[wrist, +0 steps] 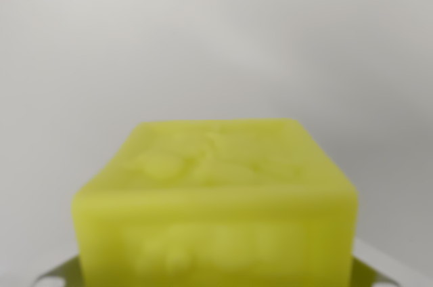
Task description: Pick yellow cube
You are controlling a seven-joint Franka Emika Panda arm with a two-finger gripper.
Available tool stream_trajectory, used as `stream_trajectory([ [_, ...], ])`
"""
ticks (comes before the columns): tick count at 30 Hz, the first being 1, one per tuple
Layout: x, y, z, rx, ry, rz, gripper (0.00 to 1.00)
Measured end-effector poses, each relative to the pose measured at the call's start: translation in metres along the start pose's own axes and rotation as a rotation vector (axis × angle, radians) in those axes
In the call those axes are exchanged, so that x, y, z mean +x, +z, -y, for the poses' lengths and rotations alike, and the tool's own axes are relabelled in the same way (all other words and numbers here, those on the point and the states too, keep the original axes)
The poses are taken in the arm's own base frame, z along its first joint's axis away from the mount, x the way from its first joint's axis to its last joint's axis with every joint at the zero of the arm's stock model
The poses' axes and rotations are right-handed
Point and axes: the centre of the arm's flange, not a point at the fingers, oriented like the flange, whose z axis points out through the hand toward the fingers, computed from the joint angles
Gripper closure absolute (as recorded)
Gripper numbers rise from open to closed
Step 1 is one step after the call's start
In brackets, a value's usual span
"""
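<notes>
Wrist view: yellow cube [215,199] between pincer [216,277] fingertips.

From my feed the yellow cube [215,206] looks like matt, slightly waxy plastic or foam, with soft raised relief on its top and front faces. The grey surface [216,43] behind it reads smooth and matt. Pale pieces at the bottom corners are too blurred to identify.
</notes>
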Motion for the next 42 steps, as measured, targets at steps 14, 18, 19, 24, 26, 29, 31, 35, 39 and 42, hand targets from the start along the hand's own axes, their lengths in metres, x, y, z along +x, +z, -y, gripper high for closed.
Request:
stream_trajectory([
  [14, 0.0, -0.035, 0.0, 0.0, 0.0, 0.001, 1.0],
  [18, 0.0, -0.045, 0.0, 0.0, 0.0, 0.0, 1.0],
  [19, 0.0, -0.048, 0.0, 0.0, 0.0, 0.0, 1.0],
  [24, 0.0, -0.06, 0.0, 0.0, 0.0, 0.0, 1.0],
  [26, 0.0, -0.065, 0.0, 0.0, 0.0, 0.0, 1.0],
  [29, 0.0, -0.072, 0.0, 0.0, 0.0, 0.0, 1.0],
  [31, 0.0, -0.077, 0.0, 0.0, 0.0, 0.0, 1.0],
  [35, 0.0, -0.085, 0.0, 0.0, 0.0, 0.0, 1.0],
  [39, 0.0, -0.085, 0.0, 0.0, 0.0, 0.0, 1.0],
  [42, 0.0, -0.085, 0.0, 0.0, 0.0, 0.0, 1.0],
])
